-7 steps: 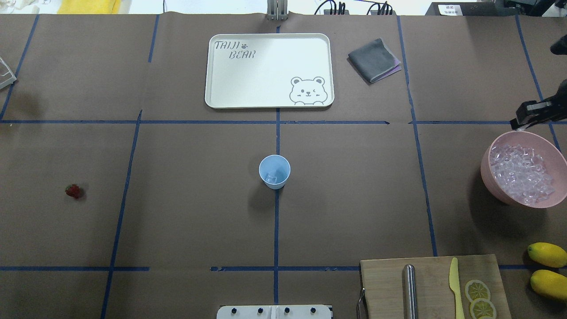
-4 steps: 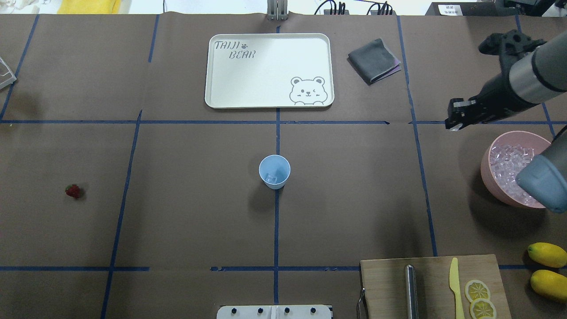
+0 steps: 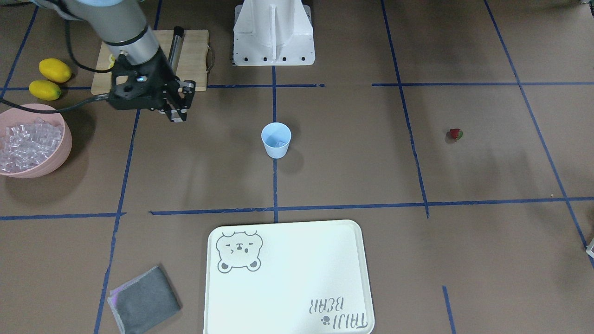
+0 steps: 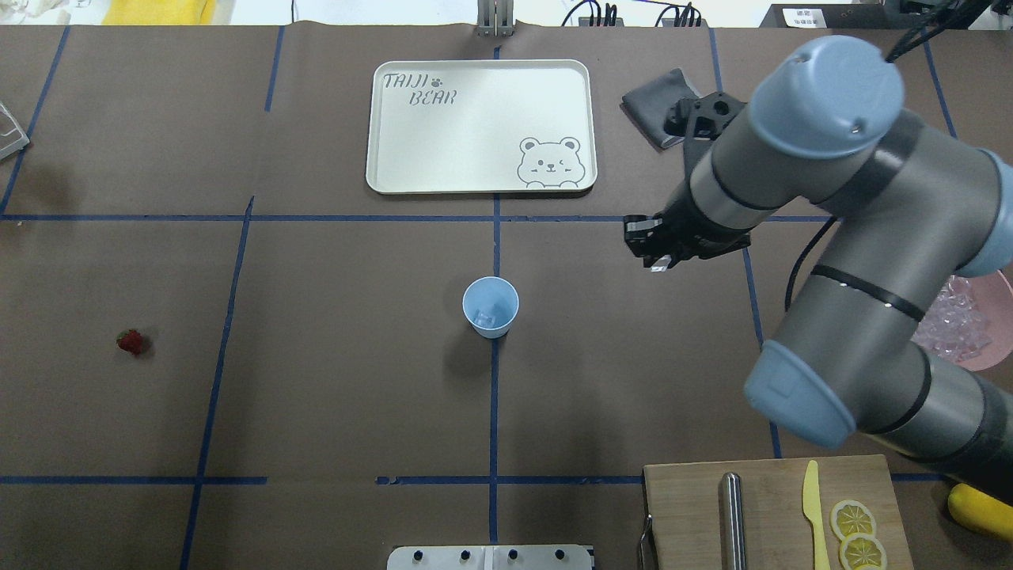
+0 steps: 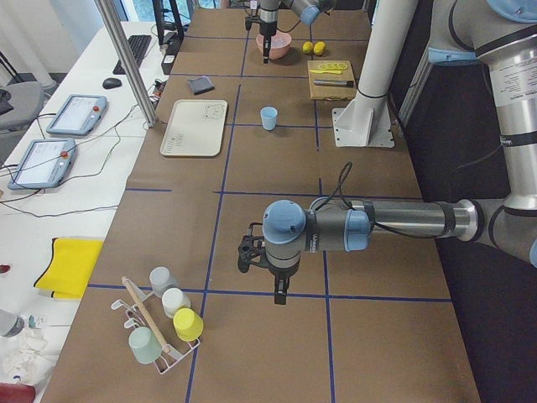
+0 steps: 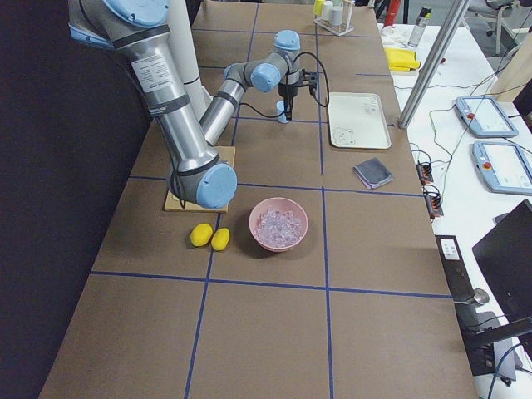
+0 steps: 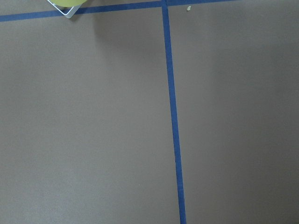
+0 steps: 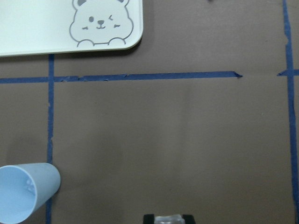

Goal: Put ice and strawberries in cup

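Observation:
The pale-blue cup (image 4: 491,307) stands upright at the table's centre, also in the front view (image 3: 276,139) and at the lower left of the right wrist view (image 8: 23,196). A clear ice cube (image 4: 486,319) lies in its bottom. My right gripper (image 4: 654,257) hovers to the right of the cup and a little beyond it, shut on a small ice cube (image 8: 169,218). The strawberry (image 4: 131,341) lies alone far to the left (image 3: 455,134). My left gripper (image 5: 277,292) hangs over bare table at the left end; I cannot tell whether it is open.
The pink bowl (image 3: 65,144) heaped with ice (image 3: 28,141) sits at the right edge. A white bear tray (image 4: 475,127) and a grey cloth (image 3: 144,299) lie at the far side. Near the robot base, a cutting board (image 4: 688,507) holds a knife and lemon slices, with lemons (image 3: 54,69) beside it.
My right arm has swung in from the pink bowl at the right edge toward the table's centre, ending just right of the cup. Cup and strawberry have not moved.

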`<state>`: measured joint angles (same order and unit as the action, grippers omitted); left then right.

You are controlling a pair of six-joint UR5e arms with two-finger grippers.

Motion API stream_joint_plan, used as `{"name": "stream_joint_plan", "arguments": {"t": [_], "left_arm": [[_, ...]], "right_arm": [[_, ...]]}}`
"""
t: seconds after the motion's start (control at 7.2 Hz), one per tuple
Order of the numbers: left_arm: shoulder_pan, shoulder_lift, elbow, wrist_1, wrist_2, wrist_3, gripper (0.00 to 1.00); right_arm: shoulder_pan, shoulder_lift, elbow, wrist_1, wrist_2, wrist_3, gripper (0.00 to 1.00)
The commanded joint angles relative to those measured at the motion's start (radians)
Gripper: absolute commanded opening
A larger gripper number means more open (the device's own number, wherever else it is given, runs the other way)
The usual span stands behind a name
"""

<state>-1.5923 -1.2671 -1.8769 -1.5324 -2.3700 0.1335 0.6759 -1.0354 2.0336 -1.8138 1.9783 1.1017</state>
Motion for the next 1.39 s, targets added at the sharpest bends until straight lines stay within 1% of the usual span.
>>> {"name": "stream_joint_plan", "arguments": {"t": [0.0, 0.14, 0.28, 0.42, 0.56, 0.69, 0.97, 1.25], "left_arm": [[0.000, 0.000, 0.001, 0.000, 0.000, 0.000, 1.00], [0.000, 0.000, 0.004, 0.000, 0.000, 0.002, 1.00], [0.000, 0.000, 0.007, 0.000, 0.000, 0.000, 1.00], [0.000, 0.000, 0.007, 0.000, 0.000, 0.000, 1.00], [0.000, 0.000, 0.007, 0.000, 0.000, 0.000, 1.00], [0.000, 0.000, 0.008, 0.000, 0.000, 0.000, 1.00], [0.000, 0.000, 0.010, 0.000, 0.000, 0.002, 1.00], [0.000, 0.000, 0.008, 0.000, 0.000, 0.002, 1.00]], "right_arm": [[-0.109, 0.124, -0.051, -0.055, -0.082, 0.065, 0.07], [-0.146, 0.194, -0.109, -0.056, -0.138, 0.105, 0.07], [-0.168, 0.240, -0.162, -0.055, -0.148, 0.141, 0.07], [-0.188, 0.268, -0.183, -0.053, -0.154, 0.153, 0.07], [-0.203, 0.297, -0.206, -0.050, -0.188, 0.173, 0.07], [-0.205, 0.334, -0.270, -0.045, -0.194, 0.172, 0.07], [-0.210, 0.333, -0.358, 0.046, -0.213, 0.172, 0.07], [-0.214, 0.330, -0.378, 0.059, -0.230, 0.170, 0.07]]}}
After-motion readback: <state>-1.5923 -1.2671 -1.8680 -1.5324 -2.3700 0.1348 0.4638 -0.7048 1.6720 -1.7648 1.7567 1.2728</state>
